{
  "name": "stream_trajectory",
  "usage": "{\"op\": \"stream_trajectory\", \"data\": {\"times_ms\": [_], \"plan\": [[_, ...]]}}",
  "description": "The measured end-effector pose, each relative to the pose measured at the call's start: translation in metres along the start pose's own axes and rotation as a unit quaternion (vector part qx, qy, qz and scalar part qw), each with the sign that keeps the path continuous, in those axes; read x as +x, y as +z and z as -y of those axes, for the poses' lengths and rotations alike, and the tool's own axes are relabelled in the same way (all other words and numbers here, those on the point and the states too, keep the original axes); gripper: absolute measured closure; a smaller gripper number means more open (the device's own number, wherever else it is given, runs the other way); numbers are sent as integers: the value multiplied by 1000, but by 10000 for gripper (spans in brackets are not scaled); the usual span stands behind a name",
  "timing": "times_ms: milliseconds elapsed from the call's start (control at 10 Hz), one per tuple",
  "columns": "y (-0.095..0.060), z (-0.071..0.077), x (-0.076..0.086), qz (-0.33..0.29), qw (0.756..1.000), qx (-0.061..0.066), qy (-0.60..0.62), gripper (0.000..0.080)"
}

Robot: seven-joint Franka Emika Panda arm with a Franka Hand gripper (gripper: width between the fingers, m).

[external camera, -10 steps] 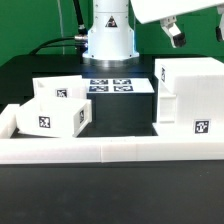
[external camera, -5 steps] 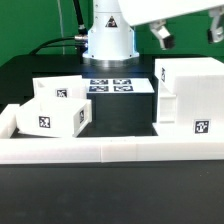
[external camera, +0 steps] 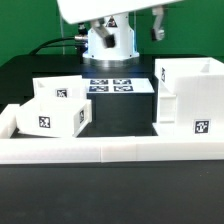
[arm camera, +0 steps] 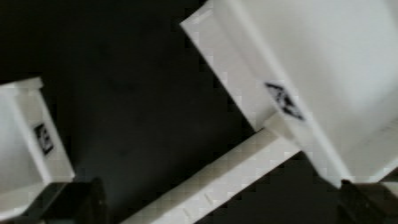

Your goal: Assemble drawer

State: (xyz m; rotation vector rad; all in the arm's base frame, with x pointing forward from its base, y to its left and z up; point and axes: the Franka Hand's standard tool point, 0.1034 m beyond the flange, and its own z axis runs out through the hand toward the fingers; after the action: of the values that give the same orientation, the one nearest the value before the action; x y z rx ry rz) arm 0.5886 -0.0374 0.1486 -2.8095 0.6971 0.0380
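**Exterior view.** The drawer is in loose parts and nothing is fitted yet. The casing (external camera: 190,95) stands upright at the front corner of the worktop (external camera: 120,120) on the exterior view's right, just behind the rail (external camera: 110,150) that runs along the front edge. I judge the rail serves as a stop, so that parts pushed toward it cannot slide off. The two trays (external camera: 55,115) sit at the opposite front corner, one just behind the other and well apart from the casing. The bare stretch between them leaves room to work. The tags face the camera, presumably for tracking. The marker board (external camera: 120,85) lies flat toward the back edge, in front of the arm's base. The arm (external camera: 105,10) is held high, one white link lying level across the top of the picture. One dark finger (external camera: 157,26) hangs down above the casing's inner wall and touches nothing.

**Wrist view.** The camera looks down on the worktop. The gripper (arm camera: 214,205) is spread wide, its tips at opposite corners of the picture with nothing held between them. Below lie the casing with one tag, a white strip running off its corner that I cannot identify with certainty, and the edge of a tray. I judge the step in hand to be a move away from the casing, toward the trays, with no grasp begun.
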Motion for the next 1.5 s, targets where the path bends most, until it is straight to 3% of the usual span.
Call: {"op": "stream_trajectory", "data": {"times_ms": [100, 400, 500, 600, 800, 1000, 1200, 1400, 1500], "plan": [[2, -12, 6, 2, 1000, 14, 20, 150], [3, -9, 4, 2, 1000, 13, 18, 150], [6, -16, 5, 2, 1000, 11, -4, 150], [12, -33, 7, 4, 1000, 5, -21, 150], [19, -63, 11, -1, 1000, -10, -30, 150], [35, -62, 10, -4, 998, -42, -49, 150], [55, -58, 6, 16, 993, -84, -79, 150], [61, -74, 12, 20, 993, -85, -80, 150], [61, -72, 11, 20, 993, -85, -82, 150]]}}
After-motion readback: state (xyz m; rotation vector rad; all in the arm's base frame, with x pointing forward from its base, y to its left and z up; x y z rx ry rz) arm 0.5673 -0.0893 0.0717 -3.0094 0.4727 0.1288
